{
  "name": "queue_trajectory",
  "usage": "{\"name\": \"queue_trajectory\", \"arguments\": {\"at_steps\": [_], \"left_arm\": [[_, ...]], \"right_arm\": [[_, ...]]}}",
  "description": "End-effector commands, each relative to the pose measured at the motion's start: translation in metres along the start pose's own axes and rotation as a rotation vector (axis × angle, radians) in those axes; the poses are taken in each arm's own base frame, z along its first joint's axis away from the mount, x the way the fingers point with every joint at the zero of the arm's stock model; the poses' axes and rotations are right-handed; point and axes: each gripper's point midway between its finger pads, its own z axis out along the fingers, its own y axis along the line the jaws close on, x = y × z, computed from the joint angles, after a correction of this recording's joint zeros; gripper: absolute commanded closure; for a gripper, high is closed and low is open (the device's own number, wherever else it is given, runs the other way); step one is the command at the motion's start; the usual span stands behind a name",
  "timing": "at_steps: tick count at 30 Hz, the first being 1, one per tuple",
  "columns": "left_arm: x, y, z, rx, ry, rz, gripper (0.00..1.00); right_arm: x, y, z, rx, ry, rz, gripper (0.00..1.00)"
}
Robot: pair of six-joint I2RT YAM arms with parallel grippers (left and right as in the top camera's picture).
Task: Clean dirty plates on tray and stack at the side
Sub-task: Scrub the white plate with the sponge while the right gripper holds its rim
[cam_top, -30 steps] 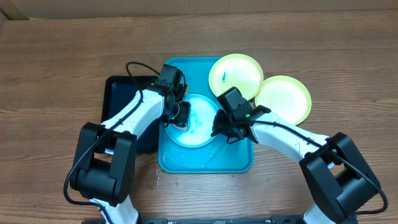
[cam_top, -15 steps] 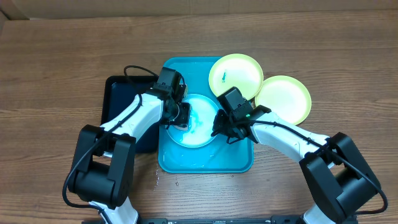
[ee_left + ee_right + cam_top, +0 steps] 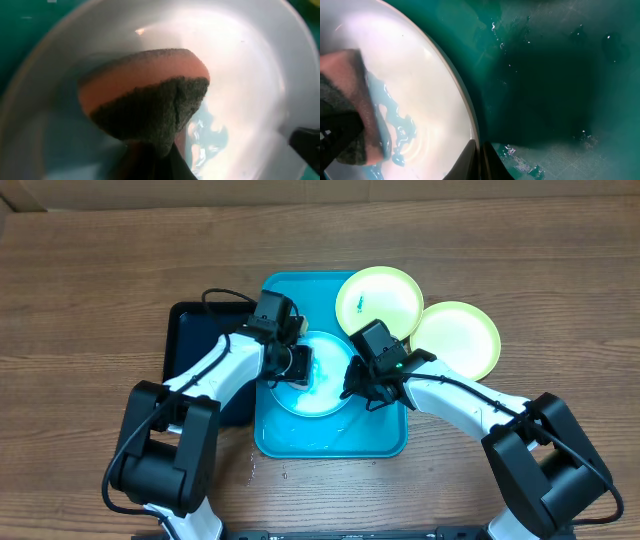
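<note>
A: What are we gripping with the left gripper (image 3: 296, 364)?

B: We are clamping its jaws tight on a sponge (image 3: 145, 97), orange foam with a dark scouring face. We are pressing it down into the light blue plate (image 3: 318, 388).

A: And where is that plate lying?

B: It is lying in the blue tray (image 3: 385, 438), near the middle and a little toward the left wall.

A: What are we doing with the right gripper (image 3: 480, 152)?

B: We are pinching the plate's right rim with it. In the right wrist view the two fingers are meeting on the rim's edge, with hardly any gap between them.

A: What are we seeing on the plate itself?

B: Blue liquid (image 3: 395, 130) is pooling in streaks just beside the sponge. The tray floor next to the rim is glistening with drops.

A: Where are the other plates sitting?

B: One yellow-green plate (image 3: 388, 292) is overlapping the tray's far right corner and showing a small blue smear (image 3: 357, 306). The second yellow-green plate (image 3: 460, 340) is resting on the table (image 3: 100, 270) just right of the tray, its rim meeting the first one's.

A: Are we noticing anything else?

B: A black tray (image 3: 190, 330) is lying against the blue tray's left side, partly under our left arm.
</note>
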Motion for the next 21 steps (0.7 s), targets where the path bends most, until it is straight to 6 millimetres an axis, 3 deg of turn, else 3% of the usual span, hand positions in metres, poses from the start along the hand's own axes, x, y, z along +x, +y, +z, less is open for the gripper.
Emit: {"name": "queue_trajectory", "arguments": {"at_steps": [1,8,13,17,21], "left_arm": [[0.03,-0.034,0.02,0.102,0.095,-0.002,0.96],[0.027,-0.065,0.014,0.228,0.102,0.024,0.96],[0.002,-0.074,-0.006,0.222,0.043,0.044,0.96],[-0.019,-0.063,-0.027,0.097,-0.005,0.051,0.96],[-0.029,-0.028,-0.045,-0.139,-0.032,0.046,0.96]], "right_arm": [[0.002,0.002,0.001,-0.017,0.009,-0.001,0.95],[0.002,0.002,0.001,-0.017,0.009,-0.001,0.96],[0.002,0.002,0.001,-0.017,0.009,-0.001,0.96],[0.003,0.001,0.001,-0.013,0.012,-0.001,0.96],[0.003,0.001,0.001,-0.014,0.012,0.0,0.96]]}}
